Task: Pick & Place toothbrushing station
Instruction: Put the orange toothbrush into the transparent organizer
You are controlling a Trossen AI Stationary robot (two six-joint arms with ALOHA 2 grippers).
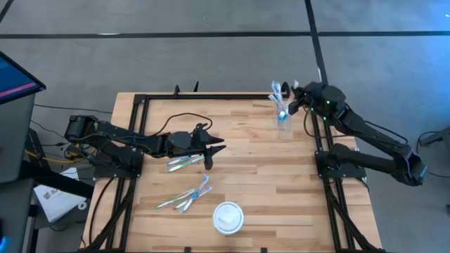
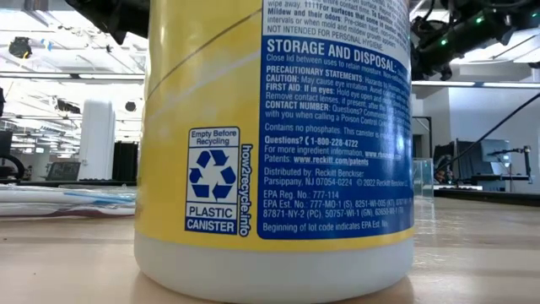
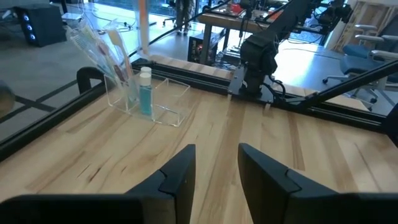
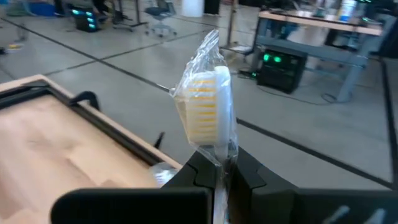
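L gripper (image 1: 215,149) hovers over the table (image 1: 281,183) mid-left, fingers (image 3: 177,177) apart, nothing btwn them. A couple wrapped toothbrushes (image 1: 184,162) lie just beside it; more loose brushes (image 1: 187,198) nearer the front edge, w/ a round white-lidded yellow canister (image 1: 228,216) beside those. Clear holder (image 1: 282,112) w/ blue tube (image 3: 145,93) sits at the far edge, well apart from L gripper. R gripper (image 1: 294,100) is right over the holder, clamped on a wrapped toothbrush (image 4: 208,106), bristle head up.
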